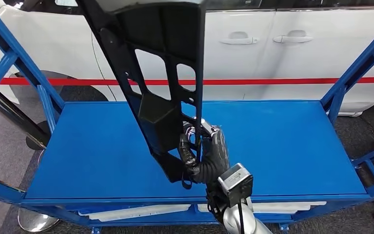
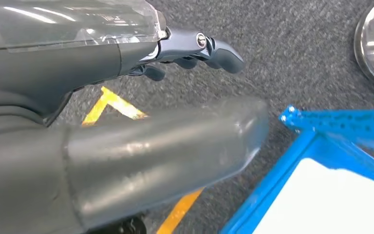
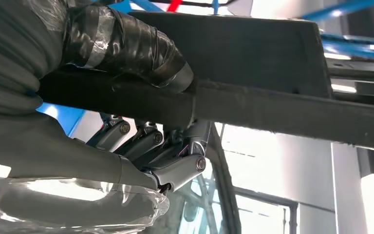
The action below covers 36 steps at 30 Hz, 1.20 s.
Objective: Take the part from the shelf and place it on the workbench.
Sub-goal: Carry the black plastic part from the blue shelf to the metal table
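Observation:
A long black plastic part (image 1: 158, 73) with cut-out openings stands upright and tilted above the blue workbench top (image 1: 282, 141). My right hand (image 1: 202, 156) grips the part near its lower end, thumb on one side and fingers on the other. The right wrist view shows the taped thumb (image 3: 126, 48) pressed on the part's black bar (image 3: 272, 109) with the fingers (image 3: 160, 151) curled under it. My left hand (image 2: 195, 51) hangs over the grey floor with its fingers open and nothing in it.
A white car (image 1: 282, 44) stands behind a red strap and the workbench. Blue frame posts (image 1: 9, 53) rise at both ends of the bench. White parts lie on the lower shelf (image 1: 136, 212). A round metal base (image 1: 36, 219) sits on the floor at the left.

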Tool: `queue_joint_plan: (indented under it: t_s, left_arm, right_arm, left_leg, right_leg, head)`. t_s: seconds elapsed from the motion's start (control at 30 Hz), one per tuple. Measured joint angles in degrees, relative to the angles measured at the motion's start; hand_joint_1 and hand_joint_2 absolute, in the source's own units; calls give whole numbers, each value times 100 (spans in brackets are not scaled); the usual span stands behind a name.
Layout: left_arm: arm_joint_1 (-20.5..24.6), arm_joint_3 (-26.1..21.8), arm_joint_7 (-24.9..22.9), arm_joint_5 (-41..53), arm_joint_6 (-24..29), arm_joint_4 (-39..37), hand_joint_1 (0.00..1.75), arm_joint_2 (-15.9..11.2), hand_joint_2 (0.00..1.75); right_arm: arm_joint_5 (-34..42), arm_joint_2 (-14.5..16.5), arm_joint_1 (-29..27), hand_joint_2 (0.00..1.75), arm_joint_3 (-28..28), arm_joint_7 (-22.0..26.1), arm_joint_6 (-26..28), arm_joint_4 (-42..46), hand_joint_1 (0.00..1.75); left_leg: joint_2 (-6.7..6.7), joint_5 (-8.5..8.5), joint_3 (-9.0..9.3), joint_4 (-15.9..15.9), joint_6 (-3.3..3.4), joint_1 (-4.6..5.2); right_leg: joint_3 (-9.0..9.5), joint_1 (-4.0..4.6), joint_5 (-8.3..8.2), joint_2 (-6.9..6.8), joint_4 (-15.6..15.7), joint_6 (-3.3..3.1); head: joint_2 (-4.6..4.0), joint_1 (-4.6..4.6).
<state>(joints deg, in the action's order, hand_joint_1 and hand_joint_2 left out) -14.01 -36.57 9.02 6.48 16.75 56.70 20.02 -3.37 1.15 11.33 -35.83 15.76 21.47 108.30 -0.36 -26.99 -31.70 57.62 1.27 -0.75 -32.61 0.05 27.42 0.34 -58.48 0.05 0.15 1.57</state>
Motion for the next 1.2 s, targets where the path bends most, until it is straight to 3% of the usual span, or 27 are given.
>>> queue_joint_plan:
  t_s: [0.07,0.13,0.17,0.23,0.27,0.3,0.33,0.4,0.47,0.57,0.63,0.7,0.77,0.8,0.83,0.87,0.9,0.97,1.0,1.13,1.2]
  left_arm:
    - [-70,131,-38,-173,152,108,0,16,175]
    - [-189,329,-117,-308,334,279,0,29,175]
    - [-250,442,-153,-349,405,368,0,32,175]
    - [-349,643,-198,-395,489,514,0,38,175]
    - [-385,710,-208,-402,499,561,0,37,175]
    - [-417,763,-213,-404,504,601,0,37,175]
    - [-443,809,-217,-407,505,636,0,37,175]
    - [-480,882,-225,-409,508,698,0,38,175]
    - [-490,932,-231,-410,512,747,0,38,175]
    - [-509,970,-234,-411,519,798,0,39,175]
    - [-533,989,-246,-435,515,829,0,45,175]
    - [-540,1014,-255,-536,533,866,0,52,175]
    - [-532,1023,-227,-698,586,884,0,56,175]
    - [-537,1028,-217,-771,615,892,0,56,175]
    - [-554,1048,-231,-837,651,919,0,56,175]
    - [-588,1087,-281,-895,702,974,0,56,175]
    - [-628,1144,-351,-948,766,1048,0,56,175]
    - [-682,1241,-469,-1035,873,1179,0,57,175]
    - [-668,1236,-460,-1047,854,1193,0,57,175]
    - [-360,774,-130,-743,431,826,0,57,175]
    - [-163,381,53,-483,233,518,0,57,175]
  right_arm:
    - [47,-19,-67,175,25,-8,25,85,175]
    - [97,-34,-136,175,67,-6,19,114,175]
    - [111,-40,-169,175,93,1,7,118,175]
    - [125,-57,-230,175,138,14,-15,117,175]
    - [127,-67,-257,175,152,15,-25,116,175]
    - [128,-77,-280,175,161,15,-32,115,175]
    - [130,-85,-298,175,166,15,-39,115,175]
    - [132,-91,-315,175,169,16,-46,115,175]
    - [132,-96,-318,175,174,18,-46,117,175]
    - [135,-107,-330,175,192,17,-46,121,175]
    - [166,-109,-336,175,209,-19,-32,129,175]
    - [266,-112,-346,175,229,-95,6,140,175]
    - [438,-114,-387,175,245,-145,28,133,175]
    - [519,-118,-423,175,250,-148,24,125,175]
    - [586,-122,-464,175,256,-142,18,116,175]
    - [629,-126,-506,175,261,-128,-2,111,175]
    - [661,-130,-542,175,266,-110,-32,110,175]
    - [731,-135,-593,175,274,-75,-135,95,175]
    - [773,-140,-616,175,275,-56,-200,80,175]
    - [923,-158,-681,175,276,52,-420,-3,175]
    - [945,-159,-692,175,276,109,-480,-26,175]
  left_leg:
    - [0,-12,-3,-3,-60,3]
    - [3,-146,-56,154,-114,-3]
    - [5,-303,-162,402,-138,-7]
    - [8,-692,-520,1191,-170,-12]
    - [8,-815,-693,1544,-180,-15]
    - [9,-828,-786,1719,-179,-15]
    - [9,-714,-760,1647,-165,-12]
    - [9,-278,-421,896,-86,8]
    - [15,-23,-92,200,7,43]
    - [11,4,-16,7,64,71]
    - [19,50,15,-76,104,38]
    - [32,87,41,-138,141,6]
    - [32,85,33,-133,154,8]
    - [31,79,31,-125,153,8]
    - [29,68,31,-112,149,7]
    - [25,56,35,-90,140,4]
    - [19,37,39,-60,125,1]
    - [8,-2,22,15,77,12]
    - [4,-13,4,44,46,21]
    - [-1,-38,-56,81,-69,12]
    - [5,-319,-168,390,-121,0]
  right_leg:
    - [-9,-1,-15,1,12,-62]
    - [10,-27,-29,-9,46,-135]
    - [19,-41,-34,-20,62,-164]
    - [22,-34,-26,-40,63,-196]
    - [23,-26,-21,-46,60,-203]
    - [27,-17,-15,-48,56,-210]
    - [38,-7,-6,-45,51,-215]
    - [73,15,17,-33,44,-213]
    - [89,40,39,-29,34,-182]
    - [76,27,34,-32,40,-96]
    - [59,22,102,-32,-29,-33]
    - [-145,1,388,-29,-483,22]
    - [-532,-33,739,-30,-1252,66]
    - [-673,-53,800,-31,-1515,88]
    - [-725,-74,751,-32,-1587,108]
    - [-652,-96,585,-33,-1409,123]
    - [-478,-119,354,-34,-1038,134]
    - [-152,-129,57,-30,-326,125]
    - [-84,-121,5,-25,-146,104]
    - [-129,-98,-43,-26,-89,-27]
    - [-166,-111,-98,-38,-59,-114]
  head:
    - [0,1]
    - [0,0]
    - [0,-1]
    - [0,-1]
    - [0,0]
    - [0,0]
    - [0,0]
    - [0,0]
    - [0,0]
    - [0,-1]
    - [0,0]
    - [0,1]
    - [0,1]
    - [0,2]
    - [0,1]
    - [0,1]
    - [0,1]
    - [0,1]
    - [0,1]
    - [0,-2]
    - [0,-2]
